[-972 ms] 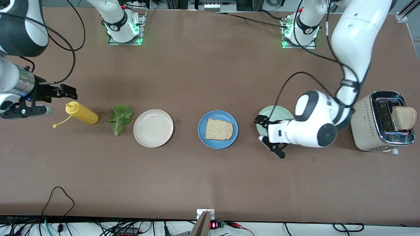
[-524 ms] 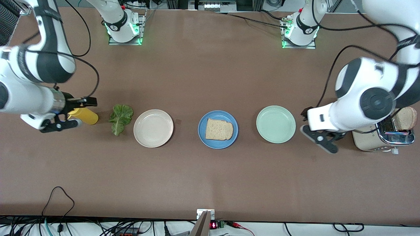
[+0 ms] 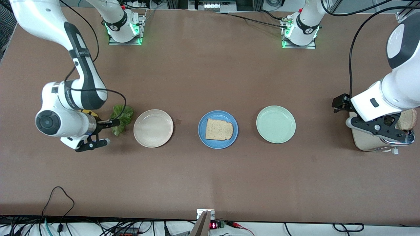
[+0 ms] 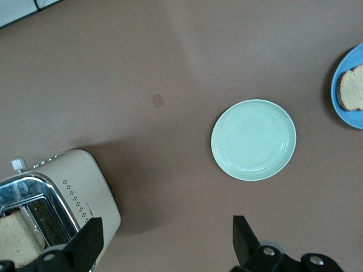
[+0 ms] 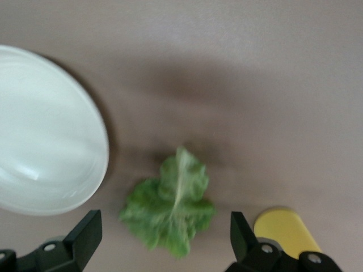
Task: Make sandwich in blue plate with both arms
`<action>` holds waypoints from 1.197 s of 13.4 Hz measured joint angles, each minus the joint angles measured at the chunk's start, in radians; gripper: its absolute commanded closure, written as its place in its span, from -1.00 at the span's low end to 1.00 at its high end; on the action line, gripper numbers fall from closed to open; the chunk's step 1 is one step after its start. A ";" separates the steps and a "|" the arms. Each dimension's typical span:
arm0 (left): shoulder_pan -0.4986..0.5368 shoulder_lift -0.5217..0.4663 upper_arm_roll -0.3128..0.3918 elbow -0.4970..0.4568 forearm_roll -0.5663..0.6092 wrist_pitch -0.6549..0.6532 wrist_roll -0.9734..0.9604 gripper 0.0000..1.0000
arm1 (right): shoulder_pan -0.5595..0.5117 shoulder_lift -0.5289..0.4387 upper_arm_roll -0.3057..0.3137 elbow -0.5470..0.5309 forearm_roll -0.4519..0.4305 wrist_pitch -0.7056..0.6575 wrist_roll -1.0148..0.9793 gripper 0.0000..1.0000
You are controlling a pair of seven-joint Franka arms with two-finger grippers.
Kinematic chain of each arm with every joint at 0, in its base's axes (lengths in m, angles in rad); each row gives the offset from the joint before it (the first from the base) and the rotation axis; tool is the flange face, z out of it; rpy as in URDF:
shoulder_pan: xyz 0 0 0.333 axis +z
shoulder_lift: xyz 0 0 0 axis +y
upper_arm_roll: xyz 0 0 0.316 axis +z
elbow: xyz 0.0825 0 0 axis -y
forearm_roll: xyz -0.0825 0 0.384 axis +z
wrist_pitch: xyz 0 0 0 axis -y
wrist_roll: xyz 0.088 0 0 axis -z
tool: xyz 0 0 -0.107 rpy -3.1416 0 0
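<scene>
**One slice down, lettuce and second slice waiting**

The blue plate point(image 3: 218, 129) at table centre holds one bread slice point(image 3: 219, 129). The right gripper point(image 3: 100, 133) hangs spread wide over the lettuce leaf point(image 3: 120, 118), likely next. The left gripper point(image 3: 364, 114), unclenched and empty, hovers over the toaster point(image 3: 367, 144) holding the second slice point(image 3: 408, 118).

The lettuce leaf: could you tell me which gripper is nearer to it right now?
Right. The right gripper hangs open over the lettuce leaf; the left gripper is open above the toaster at the left arm's end.

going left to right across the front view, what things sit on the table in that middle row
lettuce leaf → cream plate → blue plate with a bread slice → green plate → toaster
</scene>
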 measured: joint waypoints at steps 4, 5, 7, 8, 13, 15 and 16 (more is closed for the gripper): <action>0.038 0.008 0.011 -0.009 -0.036 0.000 -0.047 -1.00 | -0.010 0.046 -0.006 -0.114 0.000 0.213 0.033 -1.00; 0.034 -0.005 0.034 -0.026 -0.066 0.009 -0.073 -1.00 | -0.009 0.046 -0.006 -0.144 0.000 0.245 0.051 -1.00; 0.000 -0.076 0.123 -0.130 -0.138 0.097 -0.097 -1.00 | -0.008 0.046 -0.006 -0.177 0.000 0.270 0.080 -1.00; -0.029 -0.127 0.181 -0.206 -0.166 0.156 -0.097 -1.00 | -0.008 0.045 -0.006 -0.185 0.000 0.271 0.084 -1.00; -0.135 -0.348 0.320 -0.492 -0.227 0.241 -0.106 -1.00 | -0.010 0.023 -0.006 -0.227 0.000 0.271 0.088 0.50; -0.141 -0.370 0.321 -0.518 -0.227 0.241 -0.110 -1.00 | -0.010 0.020 -0.006 -0.229 0.000 0.271 0.088 0.85; -0.144 -0.372 0.321 -0.520 -0.227 0.241 -0.110 -1.00 | -0.010 0.020 -0.006 -0.229 0.000 0.271 0.088 0.95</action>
